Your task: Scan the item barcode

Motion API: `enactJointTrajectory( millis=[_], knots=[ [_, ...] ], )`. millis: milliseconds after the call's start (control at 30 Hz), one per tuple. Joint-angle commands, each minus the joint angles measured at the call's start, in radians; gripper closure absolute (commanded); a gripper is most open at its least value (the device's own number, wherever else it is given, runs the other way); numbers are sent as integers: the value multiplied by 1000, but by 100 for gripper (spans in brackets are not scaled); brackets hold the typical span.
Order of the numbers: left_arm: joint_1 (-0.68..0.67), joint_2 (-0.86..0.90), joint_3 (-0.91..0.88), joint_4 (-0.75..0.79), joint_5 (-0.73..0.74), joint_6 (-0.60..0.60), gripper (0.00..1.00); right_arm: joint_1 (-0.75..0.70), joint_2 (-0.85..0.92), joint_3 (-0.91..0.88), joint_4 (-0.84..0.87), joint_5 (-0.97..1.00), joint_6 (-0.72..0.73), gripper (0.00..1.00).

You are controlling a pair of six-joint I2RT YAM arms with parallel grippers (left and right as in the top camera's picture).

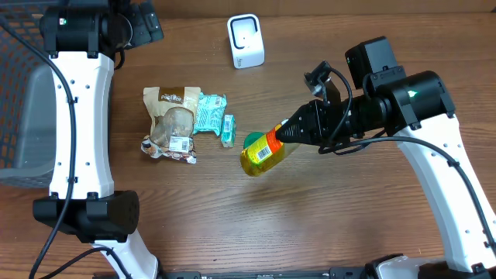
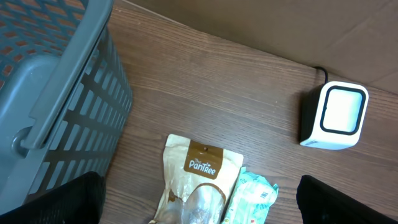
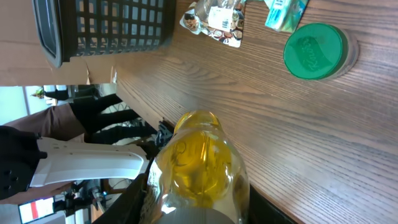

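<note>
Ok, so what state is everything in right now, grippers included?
Left gripper: open, empty.
Right gripper: shut on bottle.
Bottle: held sideways, barcode label facing up.
Scanner: standing upright.
Snack bag: lying flat, untouched.
Green lid: facing up, beside the bottle.

Lab mock-up of a shop checkout, white barcode scanner (image 1: 246, 41), grey basket (image 2: 62, 93), packaged snacks (image 1: 172, 124), wooden table (image 1: 310, 217)

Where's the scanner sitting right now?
In the overhead view the white scanner stands top centre, above the teal packets and up-left of the held bottle.
</note>
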Motion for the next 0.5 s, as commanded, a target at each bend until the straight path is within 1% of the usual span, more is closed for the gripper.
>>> enactJointTrajectory(
  millis=[0, 167, 233, 367, 467],
  knots=[
    [-1, -6, 19, 1, -3, -3, 0, 0, -6, 13, -8, -43, -13, 93],
    [-1, -6, 19, 1, -3, -3, 1, 0, -6, 13, -26, -47, -13, 94],
    [-1, -6, 19, 1, -3, -3, 0, 0, -6, 13, -31, -50, -13, 96],
    [-1, -6, 19, 1, -3, -3, 0, 1, -6, 13, -51, -62, -58, 96],
    [-1, -6, 19, 1, -3, -3, 0, 1, -6, 13, -56, -61, -58, 96]
  ],
)
